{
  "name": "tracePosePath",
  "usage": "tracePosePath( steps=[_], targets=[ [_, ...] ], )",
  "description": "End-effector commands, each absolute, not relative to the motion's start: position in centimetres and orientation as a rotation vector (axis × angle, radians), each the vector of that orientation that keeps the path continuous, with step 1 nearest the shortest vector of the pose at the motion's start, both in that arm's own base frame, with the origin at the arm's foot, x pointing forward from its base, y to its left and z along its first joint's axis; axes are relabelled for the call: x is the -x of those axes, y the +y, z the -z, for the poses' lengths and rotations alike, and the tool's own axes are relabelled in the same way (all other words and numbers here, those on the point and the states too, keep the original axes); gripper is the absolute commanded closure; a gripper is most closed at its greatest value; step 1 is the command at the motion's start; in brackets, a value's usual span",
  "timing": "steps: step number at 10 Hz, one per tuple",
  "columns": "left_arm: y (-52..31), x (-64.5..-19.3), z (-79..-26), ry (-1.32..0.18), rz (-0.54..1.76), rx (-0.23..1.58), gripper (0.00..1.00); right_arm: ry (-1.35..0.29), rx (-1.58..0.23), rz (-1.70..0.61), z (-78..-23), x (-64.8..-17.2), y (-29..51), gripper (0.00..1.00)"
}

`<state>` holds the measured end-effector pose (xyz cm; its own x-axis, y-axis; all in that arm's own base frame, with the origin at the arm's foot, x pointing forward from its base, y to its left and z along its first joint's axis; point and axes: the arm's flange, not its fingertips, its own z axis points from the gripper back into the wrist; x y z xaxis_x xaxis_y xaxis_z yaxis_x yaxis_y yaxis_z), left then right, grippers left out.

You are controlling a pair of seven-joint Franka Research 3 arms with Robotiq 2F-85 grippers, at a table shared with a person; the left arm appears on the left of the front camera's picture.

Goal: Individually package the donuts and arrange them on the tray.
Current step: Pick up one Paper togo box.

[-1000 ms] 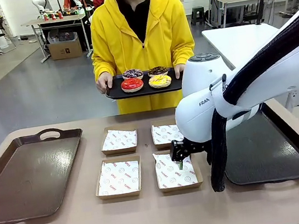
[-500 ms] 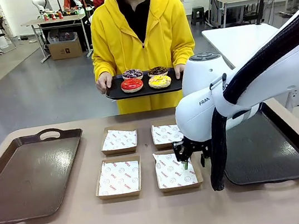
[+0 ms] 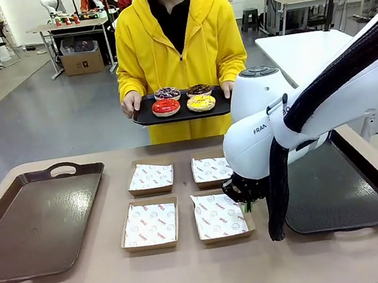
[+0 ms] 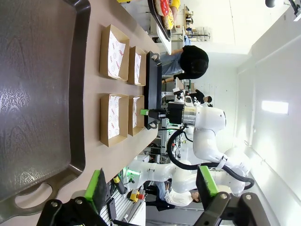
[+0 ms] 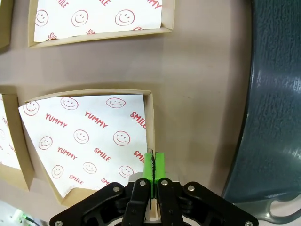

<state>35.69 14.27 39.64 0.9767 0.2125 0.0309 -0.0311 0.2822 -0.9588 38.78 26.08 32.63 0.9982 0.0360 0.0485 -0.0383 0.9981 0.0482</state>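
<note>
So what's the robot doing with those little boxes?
It is getting ready to pack donuts. The right gripper has its jaws pinched shut on the side wall of the near right box. The left gripper hangs open over the brown tray. A person across the table holds a black tray with four donuts, none boxed yet.

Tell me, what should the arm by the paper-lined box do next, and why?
Probably lift that box gently off the table. The right tool is shut on its thin side wall, so the grip looks made; the box holds just paper, and the donuts sit on the person's black tray.
</note>
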Motion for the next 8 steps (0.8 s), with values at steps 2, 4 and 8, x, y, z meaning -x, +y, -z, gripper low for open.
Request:
tracePosePath(
  steps=[2,4,8],
  targets=[
    [14.3,-35.7,-39.8,-0.172,-0.158,1.287,0.00,-0.073,-0.026,-0.001,-32.1,-38.9,26.8,1.00],
    [14.3,-35.7,-39.8,-0.172,-0.158,1.287,0.00,-0.065,-0.034,0.014,-32.2,-38.7,26.9,1.00],
    [14.3,-35.7,-39.8,-0.172,-0.158,1.287,0.00,-0.095,-0.013,-0.128,-44.5,-34.7,28.3,1.00]
  ],
)
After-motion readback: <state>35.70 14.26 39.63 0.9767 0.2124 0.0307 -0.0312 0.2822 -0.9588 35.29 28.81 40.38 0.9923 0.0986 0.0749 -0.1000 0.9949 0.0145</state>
